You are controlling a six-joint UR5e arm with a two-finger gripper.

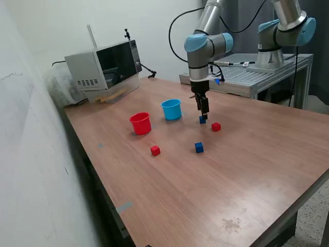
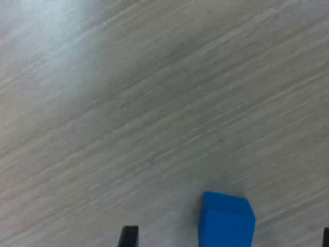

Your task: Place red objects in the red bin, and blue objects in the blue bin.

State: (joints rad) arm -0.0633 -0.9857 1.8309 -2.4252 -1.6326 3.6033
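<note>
Wrist view is pretty blurry, and the blue cube (image 2: 226, 218) gets chopped off by the frame edge, same for the fingertips (image 2: 129, 235). In the exterior view, the gripper (image 1: 203, 115) partly covers that cube (image 1: 202, 120), so contact's unclear.

Pincer (image 1: 203, 116) low, pointing down, fingers apart

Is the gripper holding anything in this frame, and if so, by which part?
Nothing is held. The gripper is open just above a blue cube, which sits on the table between the fingertips, untouched.
</note>
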